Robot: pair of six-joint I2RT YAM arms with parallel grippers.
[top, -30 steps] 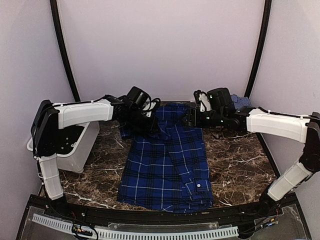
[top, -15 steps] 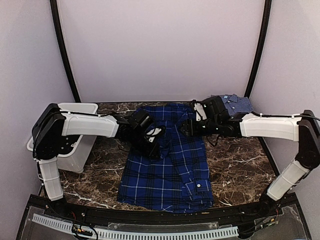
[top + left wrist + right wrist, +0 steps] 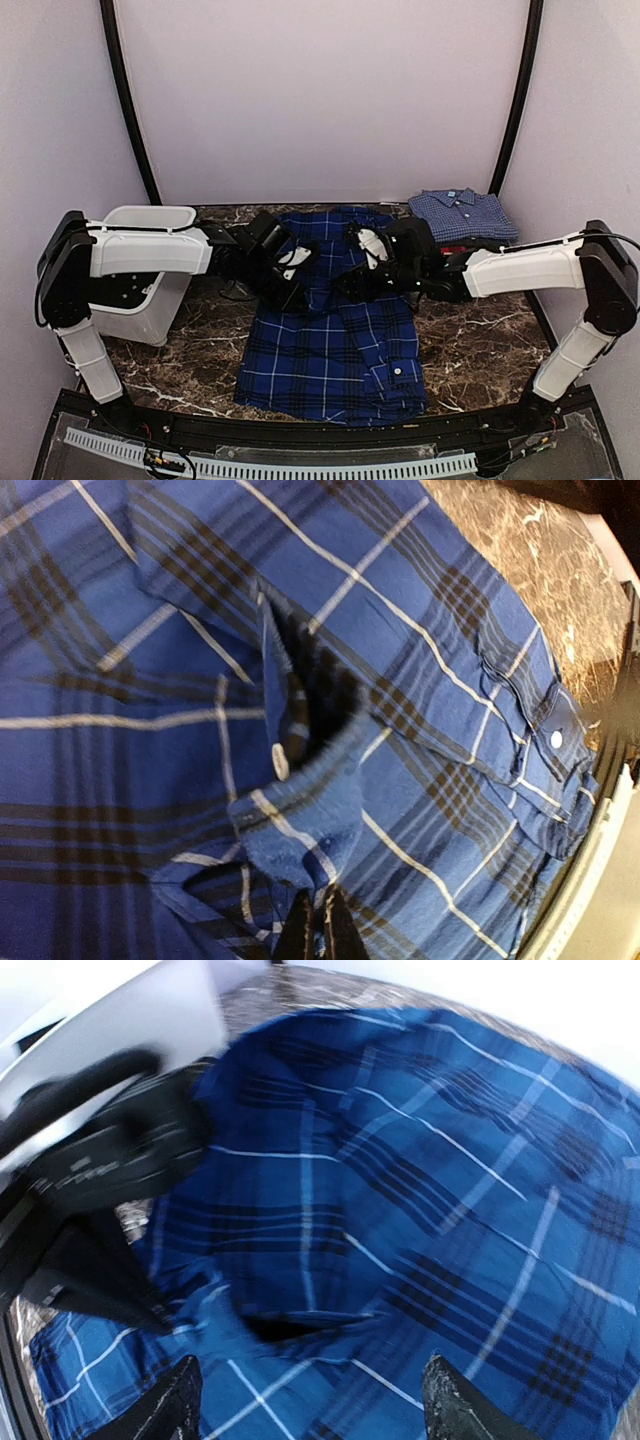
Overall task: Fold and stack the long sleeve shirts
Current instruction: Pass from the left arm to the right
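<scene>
The deep-blue plaid shirt [image 3: 335, 345] is lying flat in the middle of the marble table [image 3: 480, 340]. Its long axis is running from the collar end at 12 o'clock to the near hem at 6 o'clock, with a buttoned cuff resting toward 5 o'clock. Your left gripper [image 3: 320, 925] is sitting at about 10 o'clock from the shirt's centre, fingers together and clamped on a raised fold of the plaid. Your right gripper [image 3: 312, 1410] is hanging at about 1 o'clock from the centre. Its fingers [image 3: 175, 1410] are standing wide apart with cloth directly beneath them, though you cannot tell from these views whether they are touching it. Both grippers are flanking the far end at roughly the same level, so the coming fold is likely running across that long axis, with the far end travelling toward 6 o'clock. Only the left has cloth, so you are probably needing the right to close first. The lighter blue check shirt [image 3: 465, 212] is lying folded at 2 o'clock, apart from the plaid. The white bin [image 3: 150, 215] is standing at 9 o'clock, half behind your left arm, and its contents are not showing.
</scene>
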